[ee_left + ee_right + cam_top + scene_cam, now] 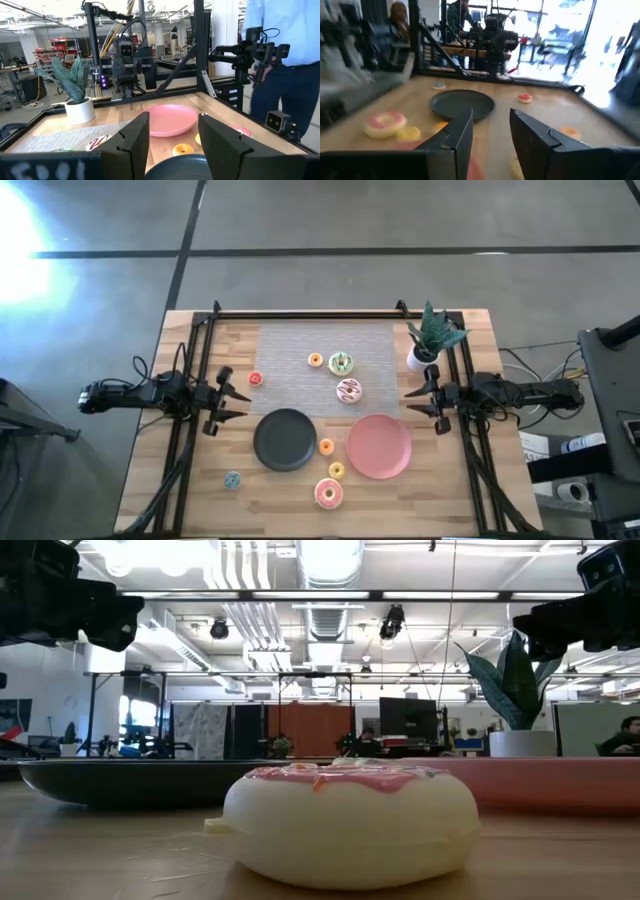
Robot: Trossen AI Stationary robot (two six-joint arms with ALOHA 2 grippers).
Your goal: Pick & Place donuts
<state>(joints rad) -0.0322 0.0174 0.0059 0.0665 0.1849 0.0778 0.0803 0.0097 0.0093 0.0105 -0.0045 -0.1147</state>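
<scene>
Several toy donuts lie flat on the table. On the grey mat (325, 350) are a small orange one (316, 360), a green frosted one (341, 363) and a white-pink one (348, 390). A small red one (255, 379) lies left of the mat. Between the plates are a tiny orange one (326, 446) and a yellow one (336, 470). The pink frosted one (328, 493) (350, 825) lies near the front edge and the teal one (232, 479) at the front left. My left gripper (225, 395) (174, 120) hovers open at the left. My right gripper (425, 402) (491, 115) hovers open at the right.
A round black plate (285, 440) and a round pink plate (379, 445) sit side by side at the front middle. A potted plant (432, 340) stands at the far right. A black frame (300, 313) borders the table. A person in a blue shirt (280, 60) stands beyond the table.
</scene>
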